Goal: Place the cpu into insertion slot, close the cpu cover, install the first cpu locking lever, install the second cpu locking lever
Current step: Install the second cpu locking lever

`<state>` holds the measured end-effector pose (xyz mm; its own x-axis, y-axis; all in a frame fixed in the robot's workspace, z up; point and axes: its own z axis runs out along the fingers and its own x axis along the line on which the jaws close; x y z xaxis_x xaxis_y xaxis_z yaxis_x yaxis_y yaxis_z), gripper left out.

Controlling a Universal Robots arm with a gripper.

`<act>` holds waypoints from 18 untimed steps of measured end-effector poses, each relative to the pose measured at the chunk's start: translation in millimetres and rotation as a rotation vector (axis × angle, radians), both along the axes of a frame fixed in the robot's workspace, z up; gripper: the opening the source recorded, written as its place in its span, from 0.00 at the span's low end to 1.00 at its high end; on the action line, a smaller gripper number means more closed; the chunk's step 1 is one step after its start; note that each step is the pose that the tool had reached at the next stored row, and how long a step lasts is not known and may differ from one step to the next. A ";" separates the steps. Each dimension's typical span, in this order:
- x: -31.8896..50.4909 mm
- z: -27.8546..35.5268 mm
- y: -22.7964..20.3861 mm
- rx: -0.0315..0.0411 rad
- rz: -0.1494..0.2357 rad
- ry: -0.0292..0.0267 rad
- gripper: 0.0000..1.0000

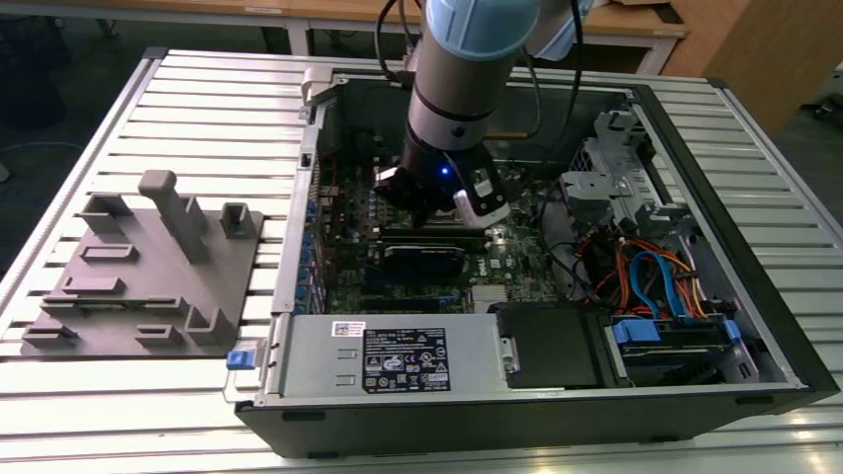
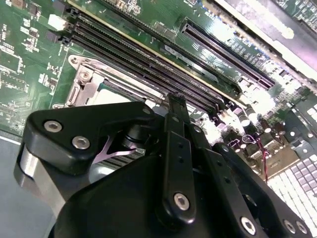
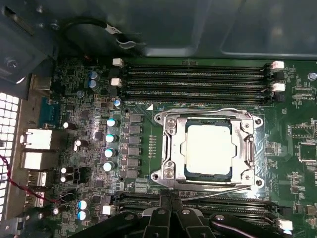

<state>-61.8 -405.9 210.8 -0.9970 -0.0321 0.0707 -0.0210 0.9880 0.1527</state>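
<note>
Cpu (image 3: 208,149): seated in the insertion slot (image 3: 171,148), cpu cover (image 3: 247,144) closed over it.
Gripper (image 3: 171,197): I see its fingers pinched together — at the socket's edge, beside the memory slots (image 3: 195,79).

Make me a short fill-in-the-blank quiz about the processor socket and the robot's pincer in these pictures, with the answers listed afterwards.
1. In the first wrist view, the cpu sits inside the insertion ____.
2. The cpu cover lies ____ over the chip, framing its metal top.
3. The circuit board around the socket is ____ in colour.
4. In the exterior view, the pincer hangs inside the open computer ____.

Missing words: slot; closed; green; case
</note>
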 end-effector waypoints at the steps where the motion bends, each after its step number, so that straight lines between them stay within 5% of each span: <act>1: 0.0 -0.9 -0.4 0.0048 0.000 0.0000 0.10; 5: -0.4 -3.3 -3.1 0.0370 0.001 -0.0001 0.10; 7: -0.6 -4.3 -5.2 0.0467 0.001 -0.0001 0.10; 18: -6.9 -7.8 -8.9 0.0633 0.001 0.0008 0.10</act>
